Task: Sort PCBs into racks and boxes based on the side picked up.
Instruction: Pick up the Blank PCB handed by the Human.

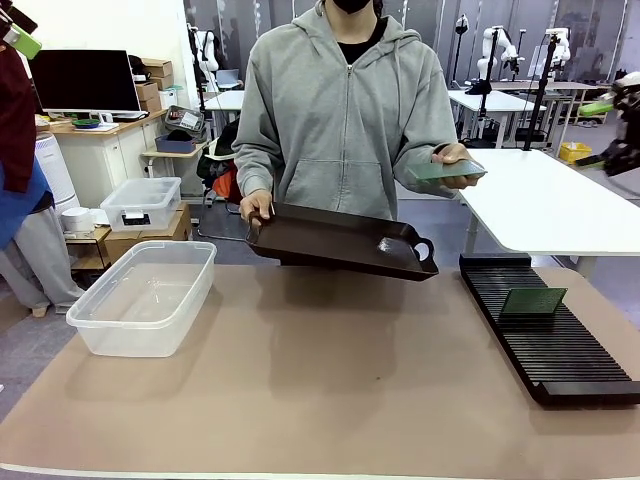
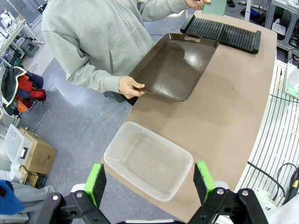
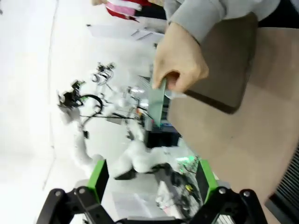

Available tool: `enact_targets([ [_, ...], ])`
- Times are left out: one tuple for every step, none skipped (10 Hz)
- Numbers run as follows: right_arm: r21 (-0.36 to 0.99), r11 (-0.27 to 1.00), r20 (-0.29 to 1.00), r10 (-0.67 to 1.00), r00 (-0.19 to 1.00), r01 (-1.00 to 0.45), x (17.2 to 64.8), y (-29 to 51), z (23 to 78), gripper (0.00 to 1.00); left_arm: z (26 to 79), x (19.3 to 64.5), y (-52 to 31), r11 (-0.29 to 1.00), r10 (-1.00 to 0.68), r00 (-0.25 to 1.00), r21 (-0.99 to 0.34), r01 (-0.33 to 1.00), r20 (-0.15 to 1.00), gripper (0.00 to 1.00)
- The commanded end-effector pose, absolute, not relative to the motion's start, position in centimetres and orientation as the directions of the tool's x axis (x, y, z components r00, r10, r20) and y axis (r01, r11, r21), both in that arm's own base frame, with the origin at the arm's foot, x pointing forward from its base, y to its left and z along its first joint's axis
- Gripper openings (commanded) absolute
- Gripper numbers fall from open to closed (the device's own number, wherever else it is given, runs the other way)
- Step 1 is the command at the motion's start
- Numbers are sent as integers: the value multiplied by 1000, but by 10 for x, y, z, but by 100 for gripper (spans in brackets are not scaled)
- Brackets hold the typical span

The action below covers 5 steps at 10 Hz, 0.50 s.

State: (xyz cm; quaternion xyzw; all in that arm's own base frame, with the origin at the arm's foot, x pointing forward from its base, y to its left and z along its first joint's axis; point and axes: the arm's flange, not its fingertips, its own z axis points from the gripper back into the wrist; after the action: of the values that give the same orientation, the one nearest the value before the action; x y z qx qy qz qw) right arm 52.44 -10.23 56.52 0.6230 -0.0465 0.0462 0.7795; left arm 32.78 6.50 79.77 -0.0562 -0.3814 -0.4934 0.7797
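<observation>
One green circuit board (image 1: 447, 171) is held flat in the person's raised hand (image 1: 452, 153), beyond the right claw (image 3: 152, 179), whose fingers are spread wide and released, with nothing grasped. A second board (image 1: 533, 300) is stood in the slots of the black rack (image 1: 570, 365), apparently leaning, though its seating cannot be judged. The left claw (image 2: 149, 179) is likewise spread wide and grips nothing, poised above the clear tub (image 1: 140, 300), whose bare floor is seen. The brown tray (image 1: 330, 240), its glossy inside bare, is held tilted by the person's other hand (image 1: 257, 207).
</observation>
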Motion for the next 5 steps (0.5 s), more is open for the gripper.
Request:
enact_targets([
  [990, 137, 46, -60, 997, -37, 534, -73, 557, 100, 796, 327, 65, 507, -728, 224, 289, 812, 648, 100],
  [995, 93, 51, -45, 998, -46, 543, -65, 550, 100, 796, 327, 65, 507, -728, 224, 289, 812, 648, 100],
  [996, 70, 57, -37, 998, -54, 551, -53, 539, 100, 796, 327, 65, 507, -728, 224, 289, 812, 648, 100],
  [998, 60, 27, -8, 1000, -27, 560, -44, 530, 100, 796, 327, 65, 507, -728, 224, 289, 812, 648, 100],
  [997, 72, 9, 26, 1000, -11, 570, -38, 527, 100, 796, 327, 65, 507, -728, 224, 289, 812, 648, 100],
])
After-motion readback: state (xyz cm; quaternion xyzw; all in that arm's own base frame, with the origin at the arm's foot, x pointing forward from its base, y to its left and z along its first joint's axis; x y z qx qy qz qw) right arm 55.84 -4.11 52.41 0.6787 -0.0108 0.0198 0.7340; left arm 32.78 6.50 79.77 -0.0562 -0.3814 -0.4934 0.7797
